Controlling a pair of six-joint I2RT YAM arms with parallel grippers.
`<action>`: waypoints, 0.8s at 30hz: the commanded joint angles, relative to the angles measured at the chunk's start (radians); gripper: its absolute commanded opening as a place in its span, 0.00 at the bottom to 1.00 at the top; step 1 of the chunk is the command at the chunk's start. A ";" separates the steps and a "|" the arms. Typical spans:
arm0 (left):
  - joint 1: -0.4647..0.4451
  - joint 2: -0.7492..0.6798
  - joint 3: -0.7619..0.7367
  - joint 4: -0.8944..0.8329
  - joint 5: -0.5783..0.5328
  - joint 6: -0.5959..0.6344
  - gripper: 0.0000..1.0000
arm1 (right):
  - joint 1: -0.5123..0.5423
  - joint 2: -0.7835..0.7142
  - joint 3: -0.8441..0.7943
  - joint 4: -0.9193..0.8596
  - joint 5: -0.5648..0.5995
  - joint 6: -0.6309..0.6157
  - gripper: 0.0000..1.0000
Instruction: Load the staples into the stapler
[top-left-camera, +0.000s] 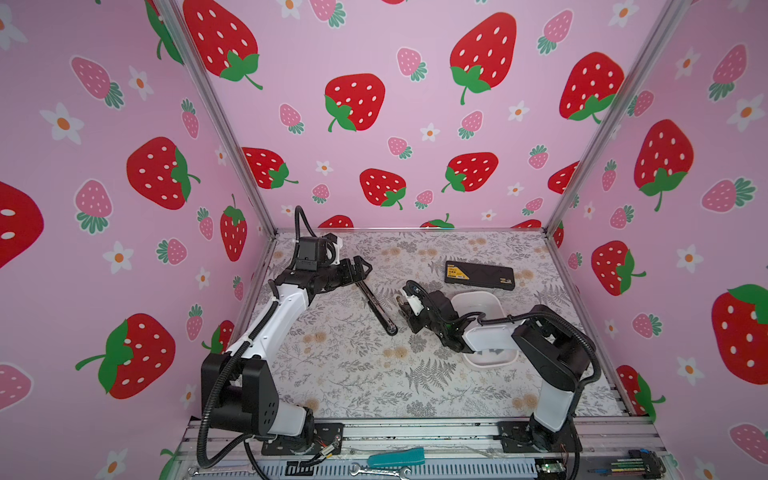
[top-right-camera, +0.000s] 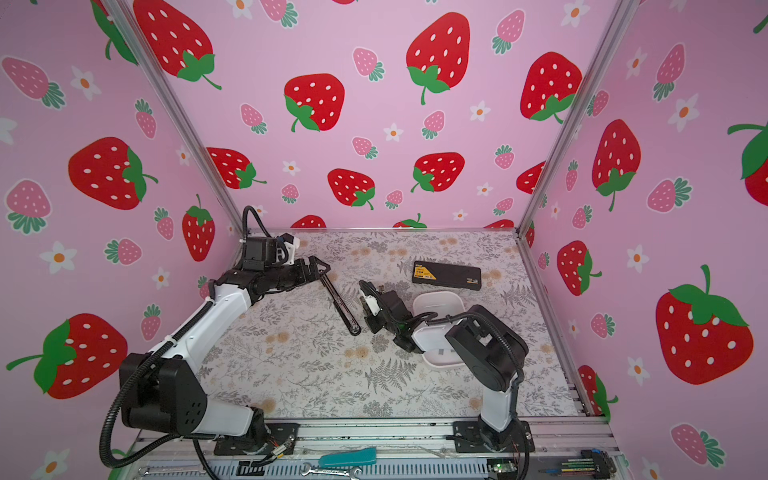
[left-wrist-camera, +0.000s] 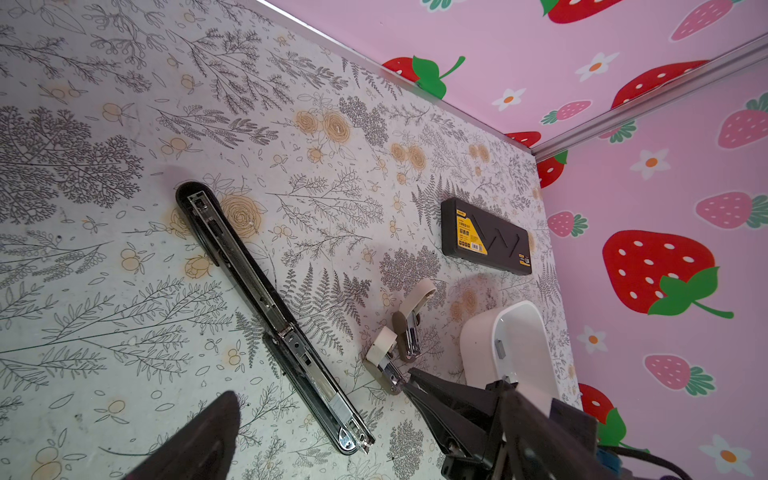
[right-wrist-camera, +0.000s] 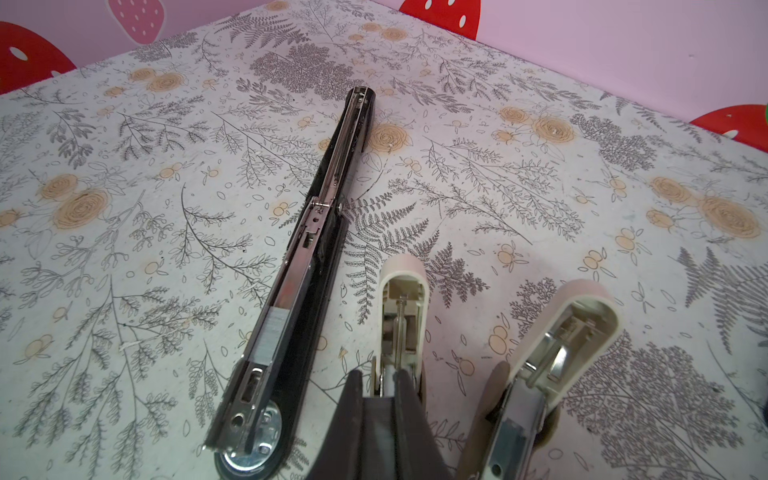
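The left gripper (top-left-camera: 364, 271) stands at the 11 o'clock end of the black stapler (right-wrist-camera: 320, 232), jaws wide and empty. The stapler lies opened flat, and one strip of staples (right-wrist-camera: 272, 336) sits in its channel. The right gripper (right-wrist-camera: 378, 376), pinched narrow, meets a cream stapler (right-wrist-camera: 405, 272) at 3 o'clock. Whether it grips anything cannot be told.
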 joint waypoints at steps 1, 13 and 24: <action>-0.004 -0.017 0.038 -0.003 0.005 0.012 0.99 | -0.006 0.022 0.002 0.020 -0.020 0.011 0.06; -0.004 -0.016 0.042 -0.004 0.004 0.015 0.99 | -0.017 0.045 0.002 0.024 -0.039 0.019 0.06; -0.004 -0.015 0.042 -0.003 0.002 0.013 0.99 | -0.019 0.069 0.012 0.023 -0.043 0.022 0.05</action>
